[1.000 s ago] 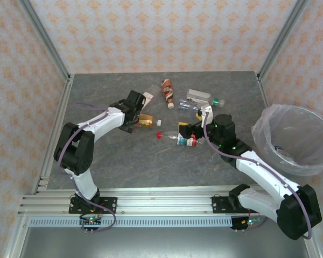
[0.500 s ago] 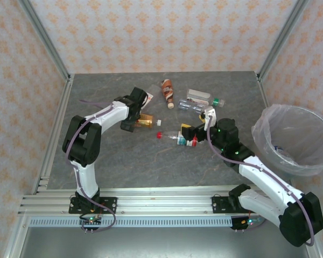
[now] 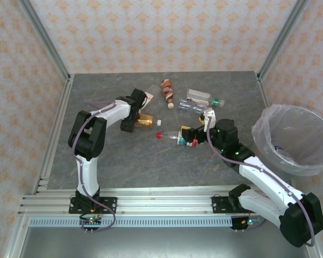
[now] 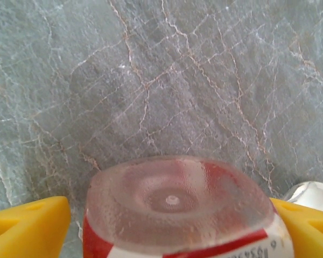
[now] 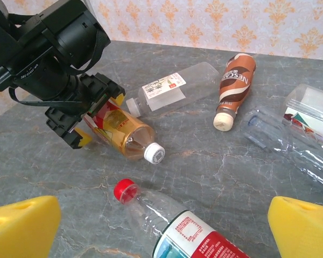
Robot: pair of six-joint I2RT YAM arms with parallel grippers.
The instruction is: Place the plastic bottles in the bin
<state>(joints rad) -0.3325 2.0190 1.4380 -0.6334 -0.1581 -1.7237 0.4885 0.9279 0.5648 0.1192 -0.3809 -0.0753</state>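
The table [image 3: 151, 166] is a grey stone-look slab with pale veins. Wallpaper [image 3: 161, 32] with an orange pattern closes it in on three sides, and a metal rail [image 3: 161, 204] runs along the near edge.

The bottles lie on their sides across the middle of the table. The left gripper [image 4: 171, 220] has its yellow fingers [image 4: 27, 226] on either side of the amber bottle [image 5: 126, 134], at its base end. They are not pinching it yet.

The right gripper [image 5: 164, 215] is spread wide over the red-capped bottle [image 5: 177, 228] and is not touching it. Behind these lie a brown bottle [image 5: 237, 80] and a clear one with a white label [image 5: 172, 86]. More clear ones [image 3: 202, 98] lie to the right of them.

The bin [image 3: 311, 161], lined with a whitish bag, stands at the table's right edge, well apart from the bottles.
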